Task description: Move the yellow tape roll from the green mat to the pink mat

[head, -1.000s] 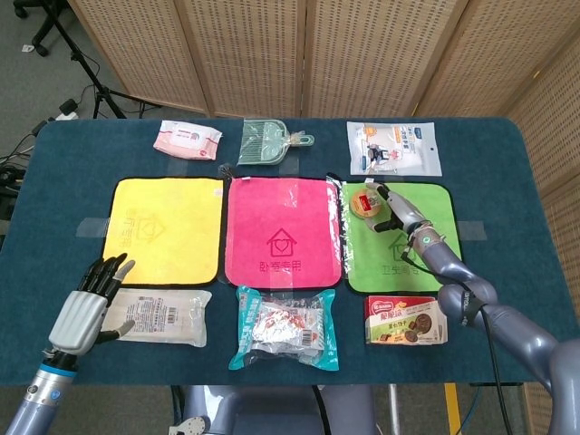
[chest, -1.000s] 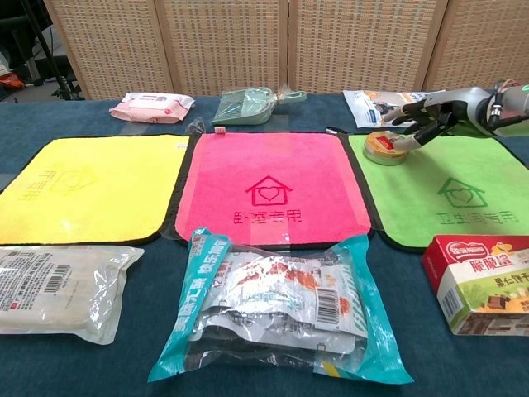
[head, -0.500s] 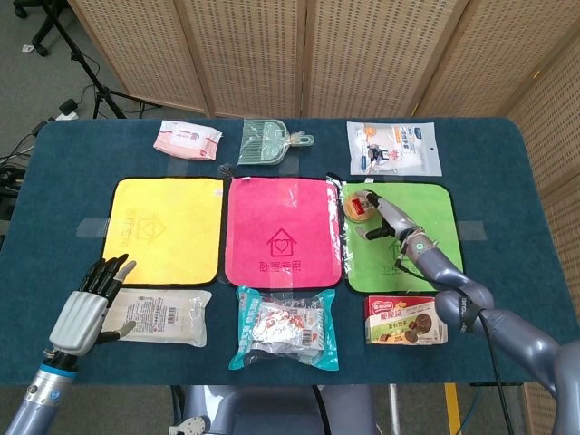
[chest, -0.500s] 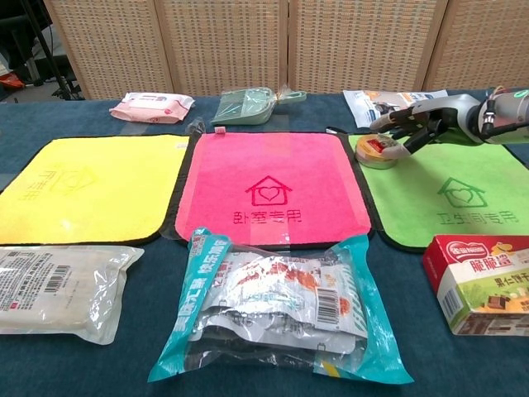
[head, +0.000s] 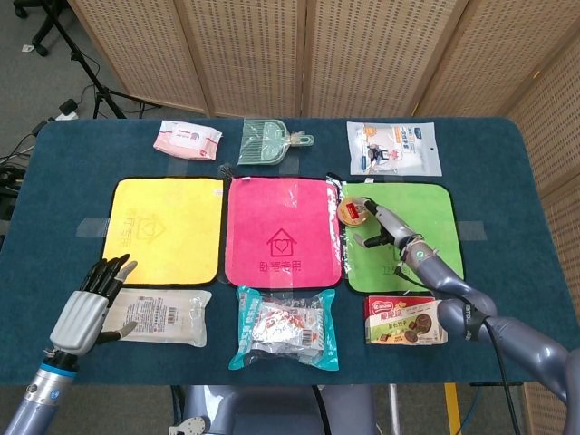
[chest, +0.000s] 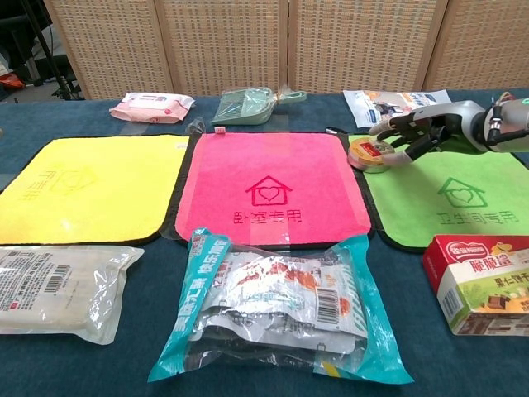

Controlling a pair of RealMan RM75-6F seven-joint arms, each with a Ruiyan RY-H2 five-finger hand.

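The yellow tape roll (head: pixel 352 211) (chest: pixel 369 154) is at the left edge of the green mat (head: pixel 428 207) (chest: pixel 450 207), close to the dark strip between it and the pink mat (head: pixel 283 231) (chest: pixel 269 178). My right hand (head: pixel 381 223) (chest: pixel 423 132) pushes the roll from its right side, fingers spread over its top and rim. The roll looks slightly tilted. My left hand (head: pixel 91 304) rests open near the table's front left, holding nothing, and shows only in the head view.
A yellow mat (head: pixel 165 227) lies left of the pink one. Behind the mats are a wipes pack (head: pixel 187 139), a green dustpan (head: pixel 268 143) and a white pouch (head: pixel 393 148). In front lie a white packet (head: pixel 163 315), a snack bag (head: pixel 285 328) and a biscuit box (head: pixel 404 322).
My right hand has pushed the tape roll leftward, from further in on the green mat to its left edge near the pink mat. The left hand has not moved.
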